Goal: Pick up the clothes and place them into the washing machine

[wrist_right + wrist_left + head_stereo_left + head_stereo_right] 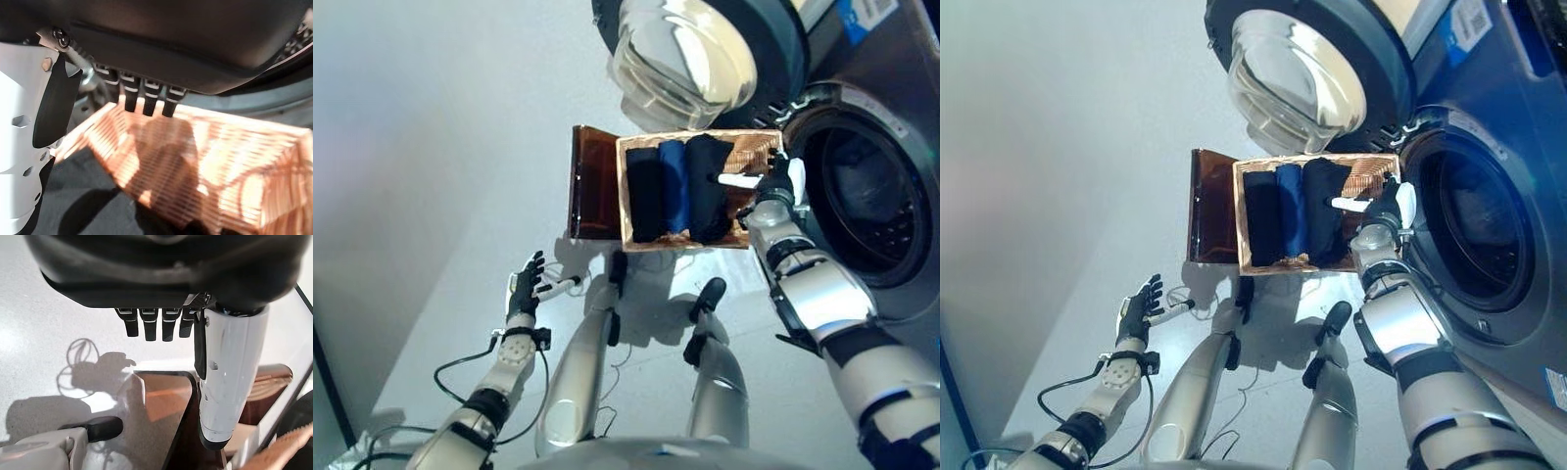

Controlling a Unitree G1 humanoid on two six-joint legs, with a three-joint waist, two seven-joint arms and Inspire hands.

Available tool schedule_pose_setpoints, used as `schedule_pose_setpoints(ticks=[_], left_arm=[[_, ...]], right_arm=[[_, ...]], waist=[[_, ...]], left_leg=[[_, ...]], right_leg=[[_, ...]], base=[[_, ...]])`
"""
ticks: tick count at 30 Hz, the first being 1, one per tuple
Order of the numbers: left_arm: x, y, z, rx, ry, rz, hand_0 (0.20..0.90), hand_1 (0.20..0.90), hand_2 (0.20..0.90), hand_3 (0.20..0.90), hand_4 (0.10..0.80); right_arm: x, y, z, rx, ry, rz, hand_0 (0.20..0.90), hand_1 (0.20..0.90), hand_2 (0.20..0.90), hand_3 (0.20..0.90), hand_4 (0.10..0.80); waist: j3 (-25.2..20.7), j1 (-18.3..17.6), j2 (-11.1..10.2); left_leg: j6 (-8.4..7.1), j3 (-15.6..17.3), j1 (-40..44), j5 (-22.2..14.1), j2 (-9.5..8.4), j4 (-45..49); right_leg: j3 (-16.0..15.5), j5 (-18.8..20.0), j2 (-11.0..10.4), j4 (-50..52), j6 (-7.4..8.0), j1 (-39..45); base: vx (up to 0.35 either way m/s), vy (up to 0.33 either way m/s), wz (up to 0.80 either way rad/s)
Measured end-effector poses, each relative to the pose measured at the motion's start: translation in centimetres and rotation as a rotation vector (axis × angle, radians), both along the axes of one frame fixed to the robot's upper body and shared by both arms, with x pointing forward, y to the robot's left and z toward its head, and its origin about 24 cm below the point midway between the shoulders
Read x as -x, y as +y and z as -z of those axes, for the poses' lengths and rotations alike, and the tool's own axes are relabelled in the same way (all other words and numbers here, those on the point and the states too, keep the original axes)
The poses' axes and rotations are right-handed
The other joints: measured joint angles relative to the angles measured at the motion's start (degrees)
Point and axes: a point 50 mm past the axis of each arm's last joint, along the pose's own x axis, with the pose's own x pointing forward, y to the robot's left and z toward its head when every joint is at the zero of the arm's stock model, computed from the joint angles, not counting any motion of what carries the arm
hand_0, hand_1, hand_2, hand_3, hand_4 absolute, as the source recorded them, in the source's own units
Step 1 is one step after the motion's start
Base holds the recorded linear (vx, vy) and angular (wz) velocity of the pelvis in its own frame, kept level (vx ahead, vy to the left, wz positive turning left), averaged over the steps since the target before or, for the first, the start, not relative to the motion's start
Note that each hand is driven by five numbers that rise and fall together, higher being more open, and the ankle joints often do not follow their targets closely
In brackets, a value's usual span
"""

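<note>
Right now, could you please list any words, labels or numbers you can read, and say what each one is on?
No text here can be read.
Blue and white sticker on the washer, at its top: print too small and blurred.
Small white label low on the washer's front: too small to read.
Basket, clothes, door: no print shows.

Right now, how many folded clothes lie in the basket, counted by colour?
Black clothes: 2
Blue clothes: 1
Total: 3, all inside the wicker basket, none yet in the washing machine.
</note>
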Motion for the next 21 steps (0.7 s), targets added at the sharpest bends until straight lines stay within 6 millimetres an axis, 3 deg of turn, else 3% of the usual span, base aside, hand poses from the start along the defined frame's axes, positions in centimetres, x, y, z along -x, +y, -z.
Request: schedule_pose_setpoints(ticks=[8,20,21], left_arm=[[-0.9,-0.1,-0.7,-0.017,-0.032,-0.015,0.900,0.900,0.900,0.900,0.800],[-1.3,-0.7,-1.3,-0.043,-0.063,0.010,0.900,0.900,0.900,0.900,0.800],[-1.3,-0.8,-1.4,-0.041,-0.068,0.013,0.900,0.900,0.900,0.900,0.800]], right_arm=[[-0.7,0.5,-1.6,0.002,-0.043,-0.006,0.900,0.900,0.900,0.900,0.800],[-0.1,-0.6,-1.2,0.030,0.001,0.071,0.900,0.900,0.900,0.900,0.800],[-0.1,-0.7,-1.2,0.043,0.001,0.076,0.755,0.755,0.755,0.755,0.696]], waist=[[1.13,1.35,0.66],[1.20,3.04,1.04],[1.38,3.28,1.38]], left_leg=[[0.00,-1.04,-1.13,-0.01,-0.14,-0.13],[-0.47,-2.67,-3.91,0.33,-0.69,0.09],[-0.53,-2.82,-4.22,0.39,-0.90,0.11]], right_leg=[[-0.45,-0.72,-0.02,0.41,0.47,-0.73],[-1.71,-2.35,-0.90,3.01,0.45,-3.46],[-1.76,-2.79,-1.16,3.62,0.33,-3.89]], base=[[0.034,0.024,0.06],[0.007,0.012,0.08],[-0.004,0.018,0.17]])
